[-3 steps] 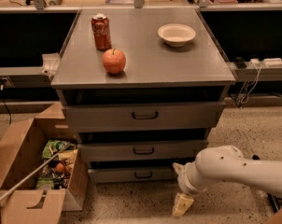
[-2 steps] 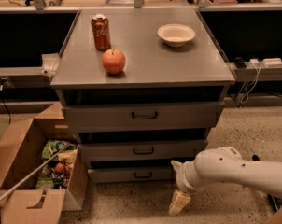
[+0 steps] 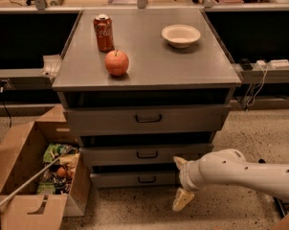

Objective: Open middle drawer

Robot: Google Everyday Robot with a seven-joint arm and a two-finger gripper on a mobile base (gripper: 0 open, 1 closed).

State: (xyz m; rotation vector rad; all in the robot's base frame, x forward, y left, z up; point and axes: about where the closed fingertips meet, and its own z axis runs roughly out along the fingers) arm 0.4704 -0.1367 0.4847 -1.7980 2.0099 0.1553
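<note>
The middle drawer (image 3: 116,155) is the second of three grey drawers in a grey metal cabinet. Its front sits flush with the drawer above, and it has a small dark loop handle (image 3: 147,154) at its centre. My gripper (image 3: 179,181) is at the end of a white arm that comes in from the right. It is low in front of the cabinet, to the right of the handle and a little below it. Its two tan fingers (image 3: 182,200) stand apart, one above the other, holding nothing.
On the cabinet top (image 3: 149,61) stand a red soda can (image 3: 104,32), an apple (image 3: 116,63) and a white bowl (image 3: 181,35). An open cardboard box (image 3: 25,176) with litter stands on the floor at the left. Cables and a power strip (image 3: 271,63) lie at the right.
The gripper has moved a little to the left, closer to the drawer fronts. The drawers have not moved.
</note>
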